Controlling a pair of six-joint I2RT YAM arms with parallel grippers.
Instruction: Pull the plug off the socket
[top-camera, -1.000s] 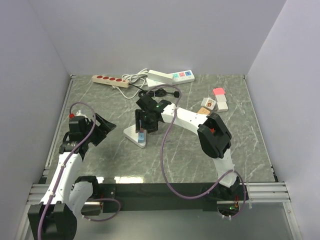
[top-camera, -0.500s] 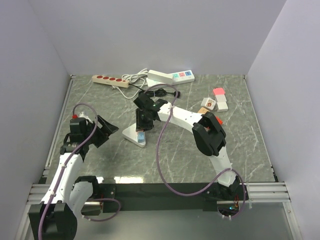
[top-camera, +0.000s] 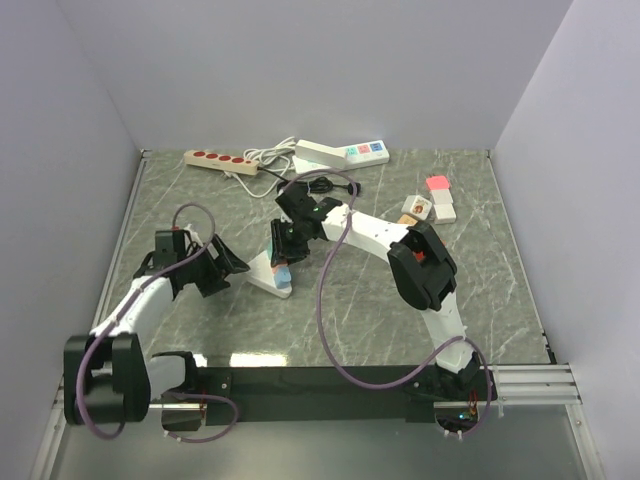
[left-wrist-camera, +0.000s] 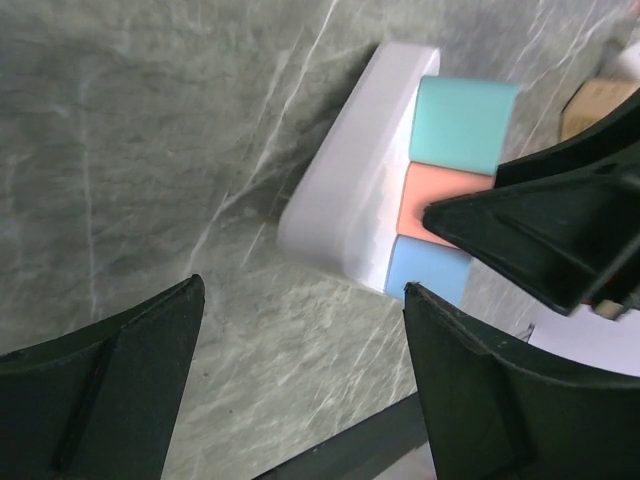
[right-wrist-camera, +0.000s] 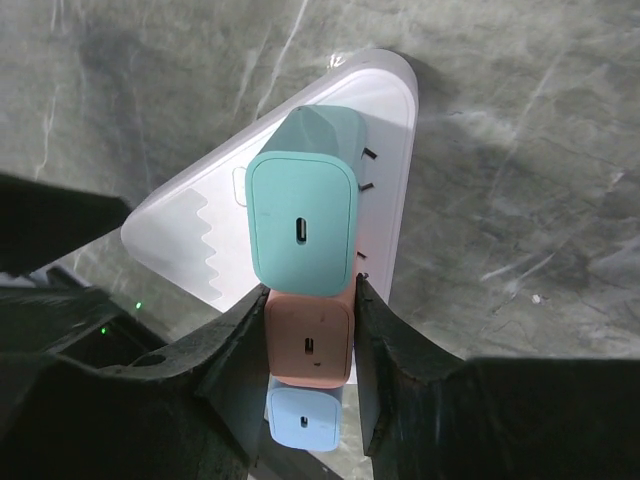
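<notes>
Soft, even light from above fills the scene; shadows on the marbled table are faint, with a pale glare band along its near edge. In the wrist views the close dark fingers blur, and the orange charger plug sits in shade.

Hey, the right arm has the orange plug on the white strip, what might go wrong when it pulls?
1. The left gripper is open and apart from the white power strip, so the strip may lift along with the orange plug.
2. The right gripper grips right beside the teal plug, so a tilted pull might drag that one too.
</notes>
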